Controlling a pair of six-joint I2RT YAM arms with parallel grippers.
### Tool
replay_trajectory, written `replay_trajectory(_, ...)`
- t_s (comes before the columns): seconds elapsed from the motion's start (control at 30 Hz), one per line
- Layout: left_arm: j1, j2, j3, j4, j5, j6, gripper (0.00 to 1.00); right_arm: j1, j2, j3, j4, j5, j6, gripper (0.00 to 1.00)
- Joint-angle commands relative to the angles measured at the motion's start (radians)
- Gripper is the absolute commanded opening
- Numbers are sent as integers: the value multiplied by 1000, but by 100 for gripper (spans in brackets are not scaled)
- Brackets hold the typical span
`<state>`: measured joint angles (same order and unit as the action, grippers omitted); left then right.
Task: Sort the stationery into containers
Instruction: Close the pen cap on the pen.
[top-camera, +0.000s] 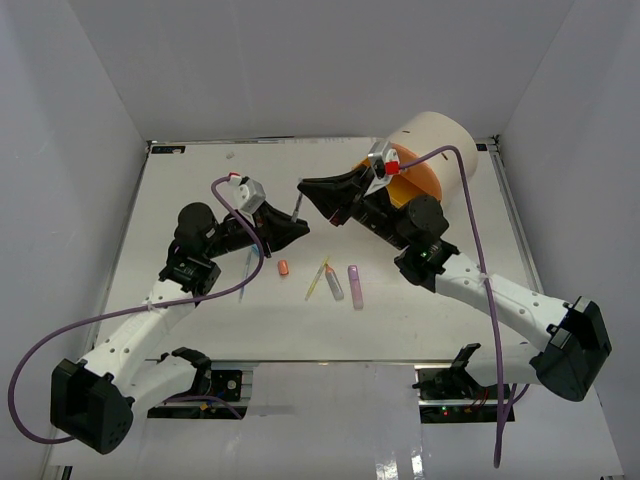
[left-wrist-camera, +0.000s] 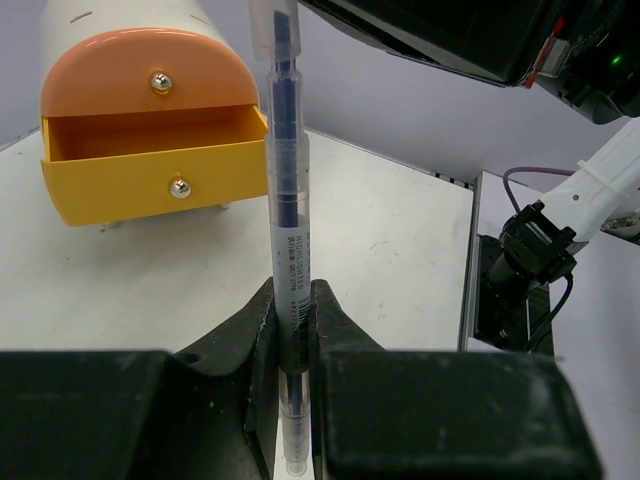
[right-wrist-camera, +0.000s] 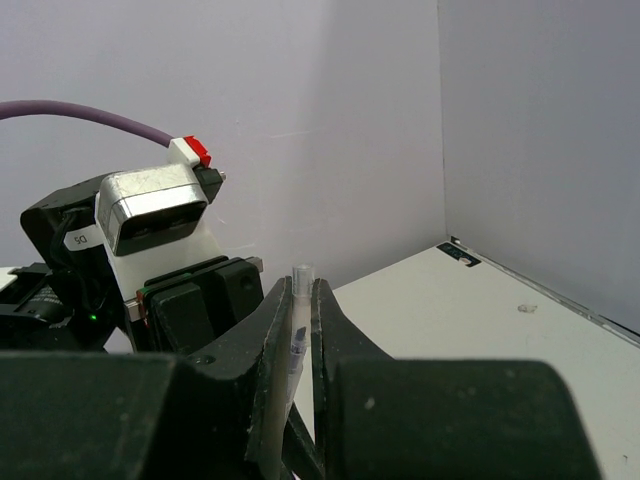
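- Well, we count two drawers showing: orange drawer (left-wrist-camera: 130, 75) closed, yellow drawer (left-wrist-camera: 150, 185) pulled out, its inside visible.
- One clear pen (left-wrist-camera: 285, 150), above the table (top-camera: 200, 180), is clamped by both left gripper (left-wrist-camera: 290, 310) and right gripper (right-wrist-camera: 300, 310).
- Lying below: blue pen (top-camera: 245, 275), yellow pen (top-camera: 318, 280), grey marker (top-camera: 333, 285), purple marker (top-camera: 354, 285), one orange cap (top-camera: 283, 268).

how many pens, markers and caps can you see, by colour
clear highlighter pen with dark blue core: 1
slim blue pen: 1
small orange cap: 1
slim yellow pen: 1
short grey marker: 1
purple marker: 1
total: 6
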<state>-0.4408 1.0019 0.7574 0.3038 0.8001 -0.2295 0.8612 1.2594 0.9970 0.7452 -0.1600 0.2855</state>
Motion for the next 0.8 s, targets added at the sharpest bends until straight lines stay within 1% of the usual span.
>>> replay_trajectory(0.0, -4, -28, -12, 64, 4, -14, 0, 1, -5, -12, 69, -6, 24, 8)
replay_trajectory(0.3, -4, -5, -35, 230, -2, -97, 0, 2, 3, -35, 115, -32, 63, 8)
replay_trajectory(0.37, -4, 7, -36, 273, -6, -108, 0, 2, 6, -37, 121, -38, 66, 9)
replay_trajectory(0.67, -6, 46, -12, 370, -16, -125, 0, 2, 5, -35, 121, -45, 63, 18)
replay_trajectory(0.77, -6, 55, -3, 368, -13, -123, 0, 2, 2, -32, 111, -49, 58, 26)
